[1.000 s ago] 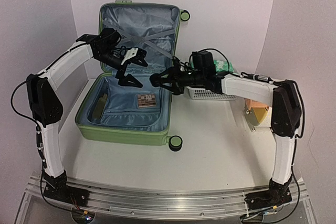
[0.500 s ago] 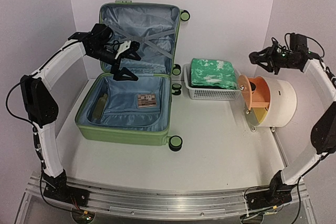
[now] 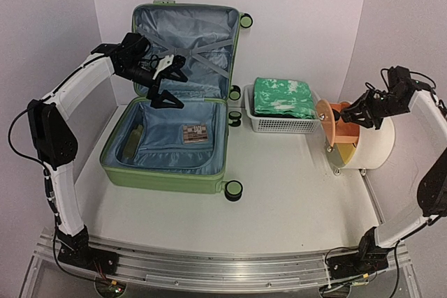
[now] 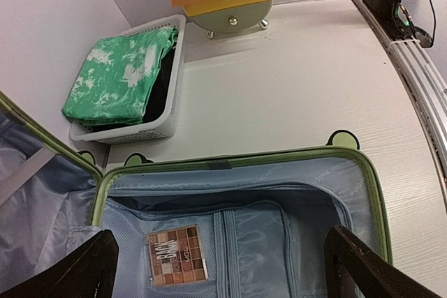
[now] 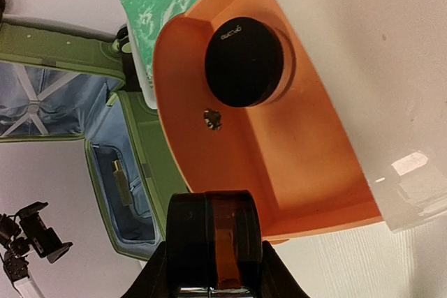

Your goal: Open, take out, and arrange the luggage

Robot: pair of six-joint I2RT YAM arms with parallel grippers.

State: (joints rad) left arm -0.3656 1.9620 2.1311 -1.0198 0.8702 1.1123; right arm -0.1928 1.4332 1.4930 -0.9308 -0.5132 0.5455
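Claw, left: left gripper (image 3: 174, 88) with jaws spread wide and nothing between them, touching nothing. It hangs above the hinge line of the luggage (image 3: 164, 172).
Claw, right: right gripper (image 3: 348, 114) clamped on a dark amber jar (image 5: 215, 239), just beside the open orange drawer (image 5: 293, 165) of the cream cylinder (image 3: 377, 141).
Arm, left: rises from the near-left base to a high elbow at the left, then the forearm reaches far and right.
Arm, right: climbs along the right edge, and the forearm bends left toward the cylinder's face.
Luggage: far left of the table, open. The base lies flat and the lid stands upright against the far wall, grey-blue lining and crossed straps showing.
Inside base: an eyeshadow palette (image 3: 195, 133) on the lining.
Drawer: a black round compact (image 5: 244, 61) lies inside.
Writing: small pale lettering on the compact, print on the palette and on the lining's edge, all too small to read.
Basket: white mesh basket (image 3: 279, 125) between luggage and cylinder, holding a folded green cloth (image 3: 283, 97).
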